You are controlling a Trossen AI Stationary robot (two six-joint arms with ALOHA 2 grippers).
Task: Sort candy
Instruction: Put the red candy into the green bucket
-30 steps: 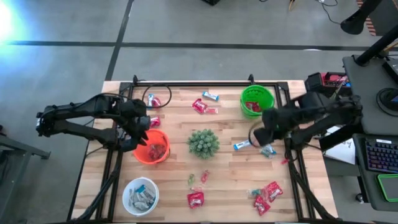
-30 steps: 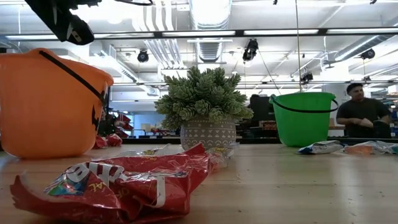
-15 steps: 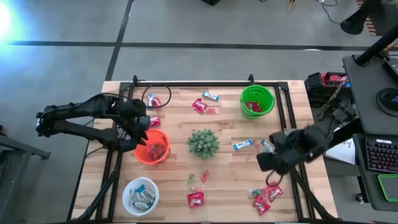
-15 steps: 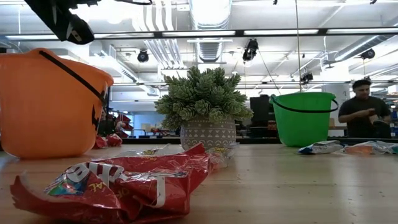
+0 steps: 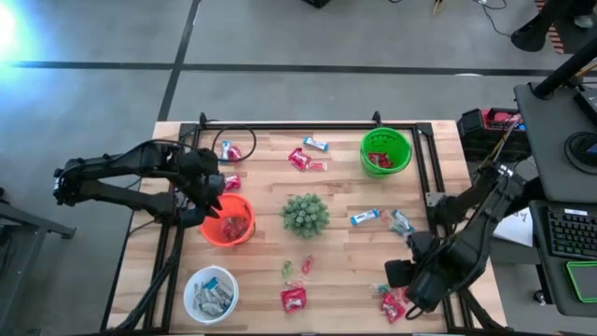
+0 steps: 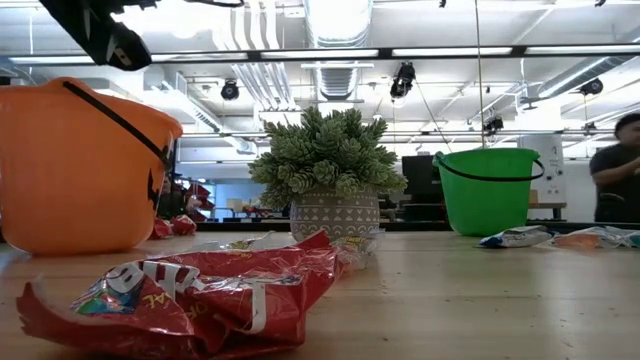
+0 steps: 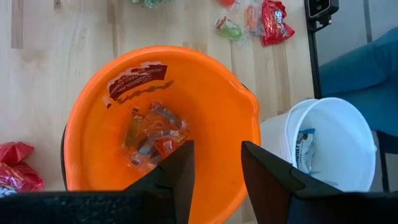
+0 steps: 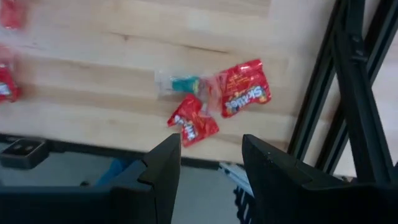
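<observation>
High view. The left gripper point(image 5: 213, 198) hangs over the orange bowl point(image 5: 229, 220), which holds some candy. The right gripper point(image 5: 410, 285) hovers above a cluster of red packets point(image 5: 393, 301) near the table's front right corner. The green bowl point(image 5: 385, 152) and white bowl point(image 5: 211, 292) each hold pieces. Loose candy lies on the wooden table point(image 5: 336, 252): blue-and-white bars point(image 5: 364, 217), a red packet point(image 5: 293, 299) at the front, small green and pink pieces point(image 5: 297, 268) near the spiky plant point(image 5: 305, 214), and more behind it. Sorting appears partly done, with much left.

Low view. A red packet point(image 6: 190, 290) lies in the foreground; the orange bowl point(image 6: 80, 165), plant point(image 6: 325, 175) and green bowl point(image 6: 490, 190) stand behind. A person point(image 6: 620, 170) shows in the room beyond.

Left wrist view. The left fingers point(image 7: 180, 174) stand apart, empty, over the orange bowl point(image 7: 230, 124); wrapped pieces point(image 7: 152, 134) lie on its floor, and the white bowl point(image 7: 336, 137) is just beside.

Right wrist view. The right fingers point(image 8: 165, 168) stand apart, holding nothing, above two red packets point(image 8: 242, 90) and a teal sweet point(image 8: 183, 84) at the table edge.
</observation>
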